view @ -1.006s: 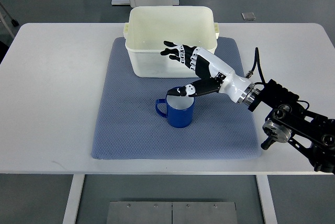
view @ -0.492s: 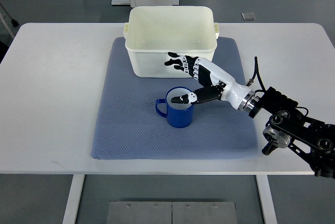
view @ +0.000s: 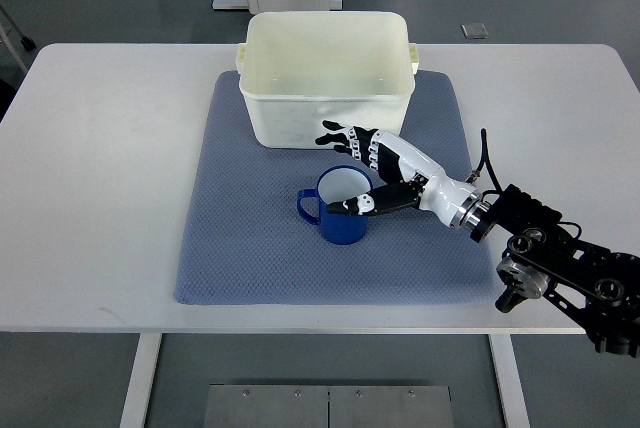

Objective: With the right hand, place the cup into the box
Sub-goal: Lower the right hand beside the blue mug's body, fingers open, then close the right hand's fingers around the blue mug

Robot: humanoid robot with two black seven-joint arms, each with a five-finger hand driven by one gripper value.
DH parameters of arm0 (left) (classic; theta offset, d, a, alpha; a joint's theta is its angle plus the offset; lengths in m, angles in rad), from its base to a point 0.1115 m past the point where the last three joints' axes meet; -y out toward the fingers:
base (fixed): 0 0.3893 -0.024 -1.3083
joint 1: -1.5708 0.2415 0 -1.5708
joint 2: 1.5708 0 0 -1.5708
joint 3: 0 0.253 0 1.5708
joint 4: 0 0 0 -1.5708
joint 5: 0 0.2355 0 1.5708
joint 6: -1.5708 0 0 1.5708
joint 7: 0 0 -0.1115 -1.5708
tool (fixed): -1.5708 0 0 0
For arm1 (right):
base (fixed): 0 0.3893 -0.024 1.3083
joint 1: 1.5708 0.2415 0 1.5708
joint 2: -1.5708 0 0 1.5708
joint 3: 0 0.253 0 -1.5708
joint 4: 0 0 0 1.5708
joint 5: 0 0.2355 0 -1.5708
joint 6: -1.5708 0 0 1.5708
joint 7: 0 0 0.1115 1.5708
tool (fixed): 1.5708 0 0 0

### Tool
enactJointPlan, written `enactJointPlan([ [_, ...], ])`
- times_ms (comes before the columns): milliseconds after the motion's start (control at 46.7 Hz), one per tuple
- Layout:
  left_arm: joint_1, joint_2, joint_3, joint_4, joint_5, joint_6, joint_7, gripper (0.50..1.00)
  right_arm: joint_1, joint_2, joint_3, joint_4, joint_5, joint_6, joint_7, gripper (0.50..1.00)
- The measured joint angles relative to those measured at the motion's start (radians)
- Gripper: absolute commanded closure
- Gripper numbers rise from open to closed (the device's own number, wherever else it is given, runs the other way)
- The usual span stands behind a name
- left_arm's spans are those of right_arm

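A blue cup (view: 338, 228) with a white inside stands upright on the blue-grey mat (view: 240, 238), its handle pointing left. Just behind it sits the cream plastic box (view: 290, 126), which looks to have nothing in it. My right hand (view: 339, 169) reaches in from the lower right and hovers at the cup's right rim. Its fingers (view: 340, 135) are spread over the gap between cup and box, and its thumb (view: 352, 205) dips over the cup's mouth. The hand is open and holds nothing. The left arm is out of the picture.
The mat lies on a white table (view: 100, 178), with the box on its far edge. My right forearm and its black wrist joints (view: 550, 258) stretch across the table's near right corner. Grey floor and equipment bases show beyond the table.
My right hand has sunk and slid toward the near side, from in front of the box wall down to the cup's rim. Its thumb now sits over the cup's opening. The cup stayed put.
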Motion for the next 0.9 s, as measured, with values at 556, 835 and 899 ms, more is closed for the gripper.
enactJointPlan([
  [556,0.0,0.0,0.0,0.0,0.0,0.0,0.0,0.5,-0.022,0.037,-0.008,-0.052,-0.024,0.0,0.001,0.5],
  [835,0.0,0.0,0.0,0.0,0.0,0.0,0.0,0.5,-0.029,0.061,-0.014,-0.088,-0.036,0.0,0.001,0.5],
  [899,0.0,0.0,0.0,0.0,0.0,0.0,0.0,0.5,-0.029,0.068,-0.015,-0.093,-0.037,0.0,0.0,0.5],
])
